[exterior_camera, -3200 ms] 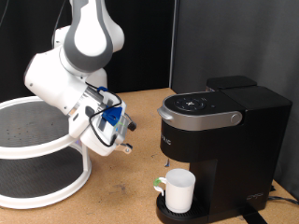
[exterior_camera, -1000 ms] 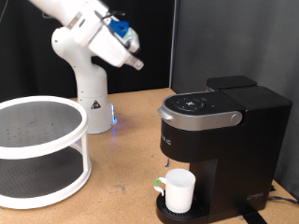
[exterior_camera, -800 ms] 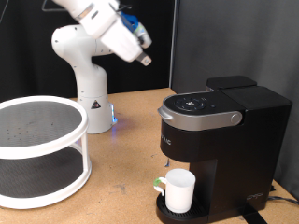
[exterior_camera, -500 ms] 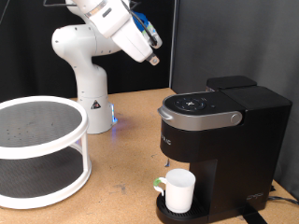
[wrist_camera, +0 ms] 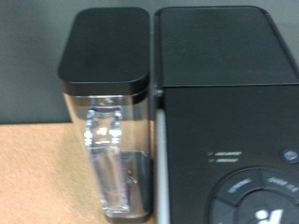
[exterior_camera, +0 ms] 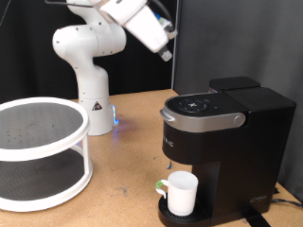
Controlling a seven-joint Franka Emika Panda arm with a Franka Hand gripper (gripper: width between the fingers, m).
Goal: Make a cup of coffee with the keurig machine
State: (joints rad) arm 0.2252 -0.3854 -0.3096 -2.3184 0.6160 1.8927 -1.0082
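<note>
hand (exterior_camera: 167, 52) raised high above keurig machine (exterior_camera: 220, 142), grip state can't tell, fingers blurred | cup (exterior_camera: 181, 193) on drip tray under brew head, right-near on worktop (exterior_camera: 123, 161) | lid closed

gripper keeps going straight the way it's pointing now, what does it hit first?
Probably the keurig machine: the wrist view looks down on its lid and the water tank beside it. Depth is unclear. The gripper hangs well above it.

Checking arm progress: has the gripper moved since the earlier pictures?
Yes. The gripper has risen and swung toward the exterior view's right, now above the boxy matte-black keurig machine.
</note>
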